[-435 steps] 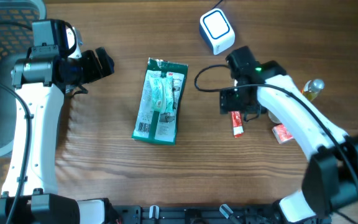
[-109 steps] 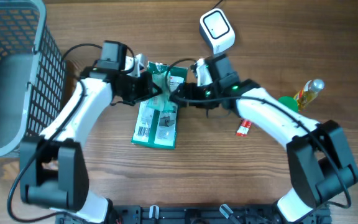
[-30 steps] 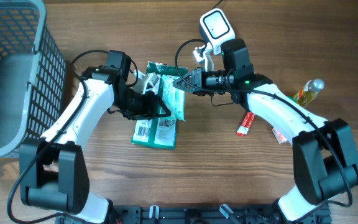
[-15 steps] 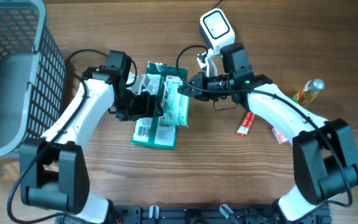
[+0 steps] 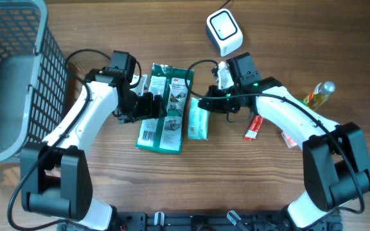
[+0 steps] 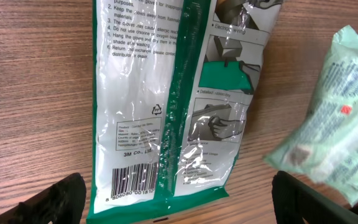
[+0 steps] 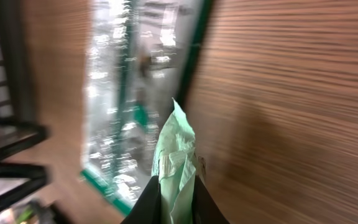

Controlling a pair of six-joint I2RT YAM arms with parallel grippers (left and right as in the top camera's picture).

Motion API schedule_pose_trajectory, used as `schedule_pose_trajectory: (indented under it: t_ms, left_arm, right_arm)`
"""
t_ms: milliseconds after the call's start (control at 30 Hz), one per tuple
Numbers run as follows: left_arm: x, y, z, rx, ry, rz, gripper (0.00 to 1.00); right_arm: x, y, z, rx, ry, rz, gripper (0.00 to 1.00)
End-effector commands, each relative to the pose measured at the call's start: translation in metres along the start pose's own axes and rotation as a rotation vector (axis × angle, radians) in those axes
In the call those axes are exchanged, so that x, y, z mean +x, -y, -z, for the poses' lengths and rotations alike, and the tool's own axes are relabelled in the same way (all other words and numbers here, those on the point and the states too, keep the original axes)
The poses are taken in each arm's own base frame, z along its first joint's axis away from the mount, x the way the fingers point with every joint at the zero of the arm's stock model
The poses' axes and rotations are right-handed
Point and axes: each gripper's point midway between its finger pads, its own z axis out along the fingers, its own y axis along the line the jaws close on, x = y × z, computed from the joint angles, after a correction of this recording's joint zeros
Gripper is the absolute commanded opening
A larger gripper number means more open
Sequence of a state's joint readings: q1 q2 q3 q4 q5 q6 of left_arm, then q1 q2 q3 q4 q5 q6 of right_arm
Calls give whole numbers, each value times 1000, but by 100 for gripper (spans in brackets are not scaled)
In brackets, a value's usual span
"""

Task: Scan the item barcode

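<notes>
A flat green and clear pack [image 5: 166, 115] lies on the table, its barcode [image 6: 138, 181] at the near corner in the left wrist view. My left gripper [image 5: 151, 107] hovers over the pack's left part, open wide, its fingertips [image 6: 61, 198] on either side of the pack [image 6: 173, 106] and touching nothing. My right gripper [image 5: 205, 104] is shut on the top edge of a pale green packet [image 5: 198, 122], which hangs just right of the pack. In the right wrist view the packet [image 7: 176, 155] is pinched between the fingers [image 7: 149, 202]. The white scanner [image 5: 224, 32] stands at the back.
A grey wire basket [image 5: 8, 77] fills the left side. To the right lie a red tube [image 5: 254, 127], a small red item [image 5: 291, 136] and a bottle with a silver cap [image 5: 318, 94]. Cables run over both arms.
My right gripper has carried the pale green packet off the green pack, down and to the right. The left gripper has come down over the pack, open wide.
</notes>
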State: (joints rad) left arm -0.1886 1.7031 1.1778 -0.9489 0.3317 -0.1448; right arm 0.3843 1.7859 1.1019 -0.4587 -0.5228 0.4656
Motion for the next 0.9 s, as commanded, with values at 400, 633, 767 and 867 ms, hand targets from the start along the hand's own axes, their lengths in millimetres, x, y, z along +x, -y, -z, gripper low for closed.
schedule_pose_trajectory:
  t_ms: [400, 633, 767, 867]
  left_arm:
    - [-9, 0, 1, -7, 42, 112, 88]
    - [-5, 11, -5, -1, 33, 76, 87]
    - [-3, 18, -10, 3, 36, 47, 87]
    - [0, 18, -14, 2, 31, 44, 87]
  right_arm:
    - [-2, 22, 7, 134, 33, 3, 4]
    - [2, 20, 7, 119, 12, -6, 4]
    - [4, 17, 5, 112, 6, -27, 4]
    - [6, 13, 1, 107, 3, -13, 4]
